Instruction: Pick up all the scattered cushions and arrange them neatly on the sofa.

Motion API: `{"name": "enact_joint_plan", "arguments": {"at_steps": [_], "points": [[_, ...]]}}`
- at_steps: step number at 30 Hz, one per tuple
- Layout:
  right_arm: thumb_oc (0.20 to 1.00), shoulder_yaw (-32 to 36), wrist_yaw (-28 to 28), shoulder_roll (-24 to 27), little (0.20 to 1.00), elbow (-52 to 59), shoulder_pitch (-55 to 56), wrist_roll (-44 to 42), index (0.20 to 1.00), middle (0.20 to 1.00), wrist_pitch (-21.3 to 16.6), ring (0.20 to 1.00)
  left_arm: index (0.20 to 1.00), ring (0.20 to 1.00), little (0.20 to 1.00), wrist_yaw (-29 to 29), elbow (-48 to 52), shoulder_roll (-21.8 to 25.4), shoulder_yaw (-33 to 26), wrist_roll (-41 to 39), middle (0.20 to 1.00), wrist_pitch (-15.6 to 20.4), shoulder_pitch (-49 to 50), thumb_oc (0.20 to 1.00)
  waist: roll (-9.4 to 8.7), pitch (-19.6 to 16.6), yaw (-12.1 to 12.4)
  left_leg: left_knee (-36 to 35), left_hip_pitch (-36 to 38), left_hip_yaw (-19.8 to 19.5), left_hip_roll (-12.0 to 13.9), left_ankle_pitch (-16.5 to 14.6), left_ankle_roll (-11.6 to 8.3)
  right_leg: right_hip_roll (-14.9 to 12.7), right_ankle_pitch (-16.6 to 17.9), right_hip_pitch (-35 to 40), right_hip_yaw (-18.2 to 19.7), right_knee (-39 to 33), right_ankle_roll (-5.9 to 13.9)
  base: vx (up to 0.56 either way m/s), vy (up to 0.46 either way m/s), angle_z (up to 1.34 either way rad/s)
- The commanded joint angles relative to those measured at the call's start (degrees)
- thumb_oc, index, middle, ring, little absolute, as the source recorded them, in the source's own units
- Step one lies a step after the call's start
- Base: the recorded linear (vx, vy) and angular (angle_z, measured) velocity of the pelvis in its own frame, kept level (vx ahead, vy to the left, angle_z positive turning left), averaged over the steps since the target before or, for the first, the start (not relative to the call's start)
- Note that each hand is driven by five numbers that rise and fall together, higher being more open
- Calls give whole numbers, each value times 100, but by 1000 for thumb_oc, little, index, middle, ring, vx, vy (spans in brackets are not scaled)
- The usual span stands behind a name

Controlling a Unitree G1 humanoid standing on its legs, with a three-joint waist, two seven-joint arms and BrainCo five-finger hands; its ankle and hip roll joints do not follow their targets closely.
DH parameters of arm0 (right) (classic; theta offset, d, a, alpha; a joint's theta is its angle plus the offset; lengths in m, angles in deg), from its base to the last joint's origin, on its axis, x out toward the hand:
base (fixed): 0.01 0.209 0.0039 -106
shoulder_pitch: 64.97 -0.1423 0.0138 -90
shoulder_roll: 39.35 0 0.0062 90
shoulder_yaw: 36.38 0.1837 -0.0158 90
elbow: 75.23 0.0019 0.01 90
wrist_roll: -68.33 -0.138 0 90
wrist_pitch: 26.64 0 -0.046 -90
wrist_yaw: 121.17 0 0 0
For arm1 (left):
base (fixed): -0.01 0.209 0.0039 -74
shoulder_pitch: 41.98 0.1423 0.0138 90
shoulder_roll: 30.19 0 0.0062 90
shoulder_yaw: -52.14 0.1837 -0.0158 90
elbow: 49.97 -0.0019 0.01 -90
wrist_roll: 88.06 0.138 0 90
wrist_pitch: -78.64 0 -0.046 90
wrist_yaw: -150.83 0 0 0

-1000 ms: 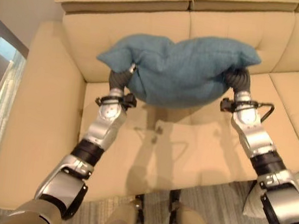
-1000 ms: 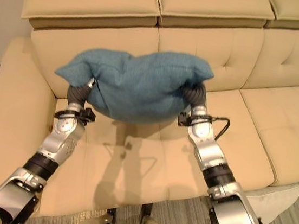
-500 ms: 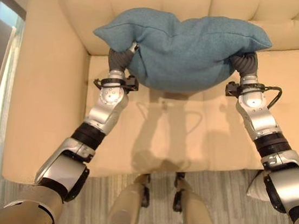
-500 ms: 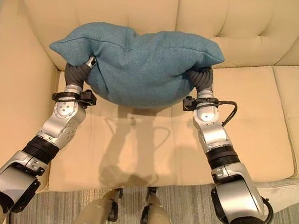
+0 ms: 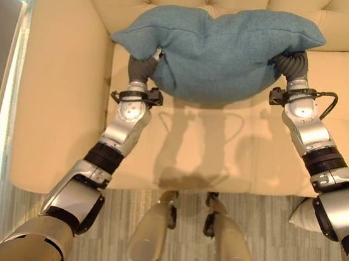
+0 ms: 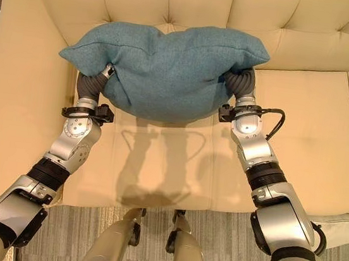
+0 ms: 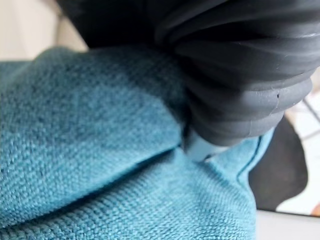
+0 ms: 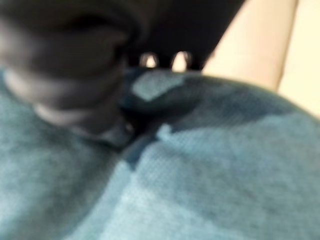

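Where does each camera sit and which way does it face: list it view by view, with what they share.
Left eye view: on the head, looking down at the beige sofa; both arms carry the teal cushion.
Right eye view: same head, slightly aside; same scene, with a pale cushion on the floor.
Left wrist view: on the left wrist, close against the cushion; the left hand shows as its ribbed cover.
Right wrist view: on the right wrist, against the cushion; the right hand shows likewise.
All four share the teal cushion.

Blue cushion (image 6: 166,72): carried forward, now against the foot of the sofa (image 6: 303,121) backrest; earlier it hung further out over the seat.
Camera: tilted down, backrest top gone from sight.
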Motion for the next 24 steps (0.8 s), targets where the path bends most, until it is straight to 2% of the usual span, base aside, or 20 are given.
{"name": "enact_joint_plan", "arguments": {"at_steps": [1,2,4,5,8,9,12,14,15,19,24], "points": [[297,-372,-152,213,297,-82,-985,469,297,297,-252,297,551,551,551,-221,168,-61,309,373,551,510,-1074,551,-299,-138,91,297,-281,15,82,-257,-462,-781,-120,-23,217,217,815,0,0,0],[492,-440,-230,261,492,-176,-1171,557,492,492,-205,492,1000,1000,1000,-168,13,-72,380,391,1000,489,-1301,1000,-314,-130,79,302,-340,14,84,-256,-463,-769,-97,-101,232,221,819,0,0,0],[583,-547,-336,341,583,-283,-1397,698,583,583,-139,583,1000,1000,1000,-114,-137,-57,453,411,1000,470,-1545,1000,-337,-130,65,297,-388,14,89,-251,-464,-762,-71,-157,239,209,829,0,0,0],[1000,-710,-489,404,1000,-490,-1765,831,1000,1000,-41,1000,1000,1000,1000,19,-403,-19,559,464,1000,433,-2038,1000,-365,-117,36,302,-504,17,91,-237,-468,-746,-23,-261,255,177,840,0,0,0],[1000,-833,-633,437,1000,-702,-2140,922,1000,1000,72,1000,1000,1000,1000,111,-612,52,677,497,1000,415,-2561,1000,-395,-101,3,303,-623,10,98,-226,-466,-722,35,-367,298,110,858,-18,-1,-2],[1000,-1066,-728,436,1000,-1012,-2582,966,1000,1000,186,1000,1000,1000,1000,208,-1012,145,873,514,1000,392,-3239,1000,-453,-143,-43,277,-744,-5,99,-206,-464,-687,116,-484,350,9,882,-3,10,-10],[1000,-1635,-748,451,1000,-1814,-3394,998,1000,1000,381,1000,1000,1000,1000,278,-1952,375,1284,464,1000,244,-4385,1000,-487,-278,-109,179,-891,-39,70,-165,-441,-660,245,-654,420,-135,924,11,27,-9],[1000,-1740,-740,469,1000,-1963,-3504,988,1000,1000,401,1000,1000,1000,1000,285,-2117,418,1352,472,1000,214,-4558,1000,-487,-290,-110,159,-899,-44,65,-151,-439,-664,265,-666,420,-153,930,4,6,-2],[1000,-1823,-723,506,1000,-2205,-3678,876,1000,1000,404,1000,1000,1000,1000,293,-2402,559,1531,666,1000,90,-4863,1000,-472,-331,-105,105,-889,-64,50,-134,-438,-669,291,-675,431,-184,945,0,0,0],[1000,-2071,-637,670,1000,-2468,-3940,783,1000,1000,467,1000,1000,1000,1000,228,-2556,737,1626,548,1000,101,-5050,1000,-459,-349,-86,36,-852,-83,22,-110,-437,-678,311,-657,432,-227,963,0,0,0],[1000,-2162,-570,1113,1000,-2589,-3975,559,1000,1000,481,1000,1000,1000,1000,132,-2487,969,1539,320,1000,160,-4860,1000,-449,-383,-59,-37,-798,-99,-21,-79,-465,-712,328,-631,368,-243,981,7,-2,2]]}}
